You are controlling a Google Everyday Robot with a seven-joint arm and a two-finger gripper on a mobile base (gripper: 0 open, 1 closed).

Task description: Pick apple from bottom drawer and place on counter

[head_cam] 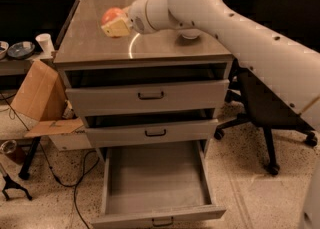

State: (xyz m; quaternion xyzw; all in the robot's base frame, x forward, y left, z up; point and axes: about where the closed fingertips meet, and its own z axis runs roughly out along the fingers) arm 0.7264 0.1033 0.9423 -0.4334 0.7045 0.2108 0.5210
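You will find the gripper (pixel 116 23) over the left half of the counter (pixel 90 48), towards its rear, at the end of the white arm (pixel 240 28) that reaches in from the right; its jaws are closed on the apple (pixel 111 14), which sits against the pale fingers (pixel 119 27), its red top standing proud above them and to their left; whether the fruit or the fingers touch the counter surface cannot be told from this view.

Note that the apple is up at counter level, well apart from the bottom drawer (pixel 155 183); that drawer stands pulled fully out, its flat grey floor exposed, its low front panel and small black handle (pixel 162 221) at the lower edge of the view.

Observe the pale arc (pixel 131 48) on the counter just beside and below the gripper; a white bowl (pixel 190 35) rests on the counter to the right, mostly hidden behind the arm.

The top drawer (pixel 150 95) and the middle drawer (pixel 155 133) each stand a little ajar, a dark gap showing above each front.

To the left of the cabinet you have a cardboard box (pixel 37 90) with its flaps open and a paper cup (pixel 44 43) on a low desk; a black office chair (pixel 280 83) stands to the right, behind the arm.
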